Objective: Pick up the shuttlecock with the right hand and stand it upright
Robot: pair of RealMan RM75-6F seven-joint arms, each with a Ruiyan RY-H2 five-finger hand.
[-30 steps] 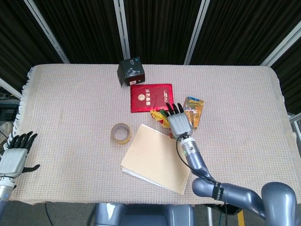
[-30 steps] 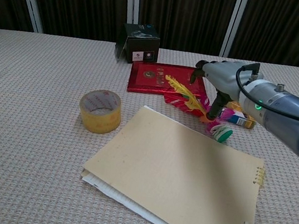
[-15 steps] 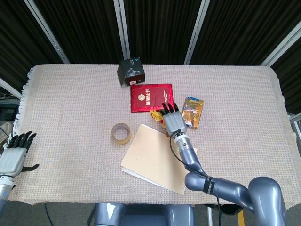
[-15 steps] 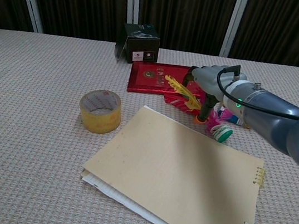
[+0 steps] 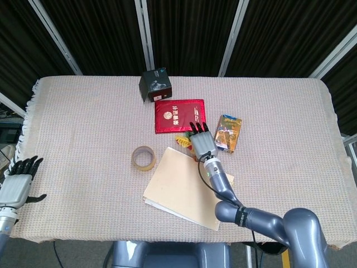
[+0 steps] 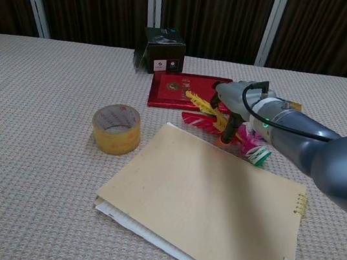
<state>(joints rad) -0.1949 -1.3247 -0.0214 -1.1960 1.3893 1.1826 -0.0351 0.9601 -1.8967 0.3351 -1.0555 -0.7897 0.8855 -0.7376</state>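
Note:
The shuttlecock (image 6: 249,145) lies on its side just beyond the notebook, its green base (image 6: 259,157) toward the right and its yellow, red and pink feathers fanning left onto the red booklet's corner. My right hand (image 6: 232,107) hovers over the feathers with its fingers spread, one dark fingertip (image 6: 226,136) pointing down among them. In the head view the right hand (image 5: 199,142) hides most of the shuttlecock, and only feather tips (image 5: 181,139) show. My left hand (image 5: 17,187) hangs open just inside the table's left edge, holding nothing.
A tan notebook (image 6: 208,207) lies in front of the shuttlecock. A yellow tape roll (image 6: 116,128) stands to its left. The red booklet (image 6: 178,90) and a black box (image 6: 162,50) sit behind. A snack packet (image 5: 228,133) lies right of the hand.
My right hand has slid left across the shuttlecock, uncovering the snack packet. The feathers have shifted slightly left under it. The left hand has stayed put.

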